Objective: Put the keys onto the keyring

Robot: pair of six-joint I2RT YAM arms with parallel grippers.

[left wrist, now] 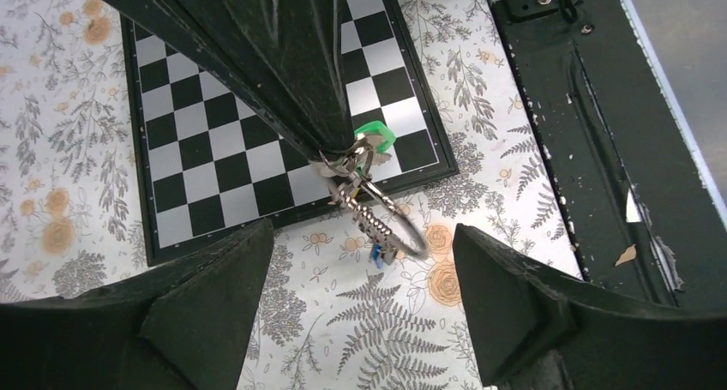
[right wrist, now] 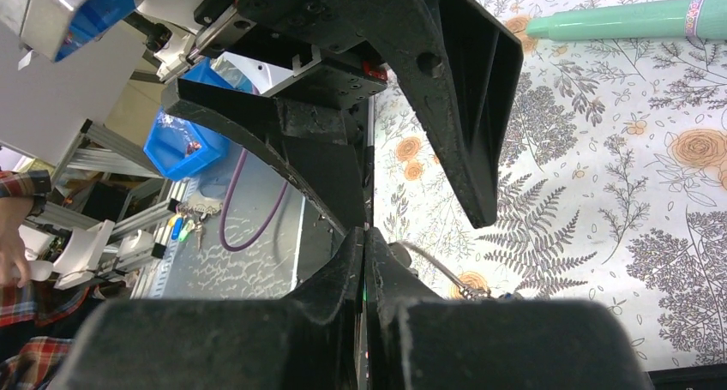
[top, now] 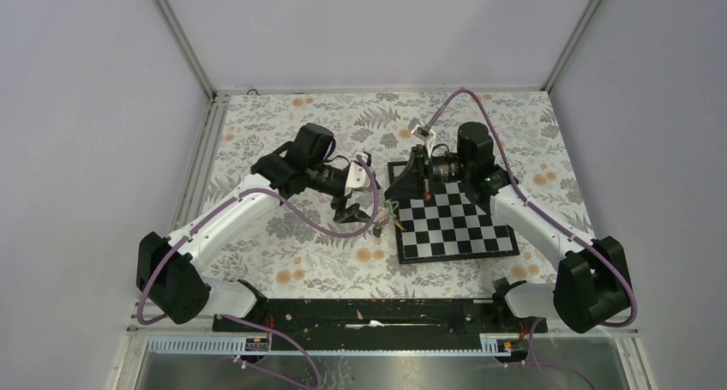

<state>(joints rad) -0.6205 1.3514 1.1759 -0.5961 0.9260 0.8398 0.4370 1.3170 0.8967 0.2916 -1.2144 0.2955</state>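
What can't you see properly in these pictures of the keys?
The black-headed key: its dark head shows only small in the top view.
The green key: the left wrist view shows only its head; the right arm's shut jaws cover the rest.
The keyring: blurred in the left wrist view, a speck from the top, so whether the green key is threaded stays unclear.
The teal pen: cut off by the right wrist view's right edge.

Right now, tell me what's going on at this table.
The right gripper is shut on the thin silvery metal keyring, just off a corner of the black-and-white chessboard. A small green-headed key sits at its fingertips. The left gripper is open, with its fingers on either side of the ring, not touching it.
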